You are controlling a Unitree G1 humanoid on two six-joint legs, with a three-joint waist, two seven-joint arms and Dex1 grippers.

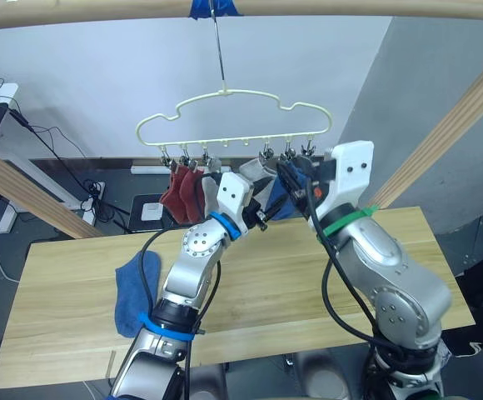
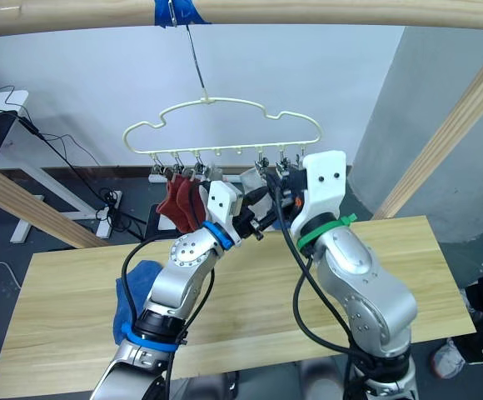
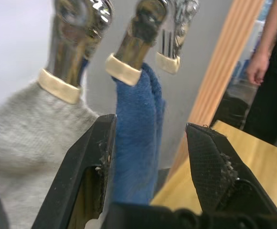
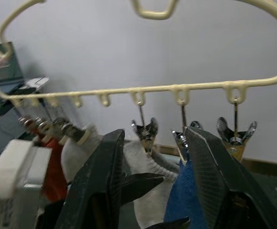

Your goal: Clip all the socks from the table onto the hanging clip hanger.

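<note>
From your head cameras, the clip hanger [image 1: 233, 117] hangs by its thin hook from the taped wooden crossbar [image 1: 225, 7], above the far edge of the table [image 1: 67, 275]. Two brick red socks [image 1: 183, 193] hang from its leftmost clips, and one blue sock [image 1: 135, 293] lies alone on the table's left part, just left of your left forearm.

Your left arm reaches up and forward, with the left gripper [image 3: 150, 148] raised just under the middle clips. Your left wrist view gives what the head views hide: its fingers stand well apart with nothing pinched, and a clipped blue sock [image 3: 136, 138] hangs in the gap between them, with a light grey sock [image 3: 28, 129] clipped just beside it. A person's hand [image 3: 258, 67] and dark clothing show beyond a wooden post at the table's far side.

Your right arm is bent up steeply, its wrist close under the hanger's right end. The right wrist view shows the right gripper [image 4: 155, 157] partly open and empty, looking along the row of clips: red fabric, grey socks, the blue one, then the end clip [image 4: 235, 136] bare.
</note>
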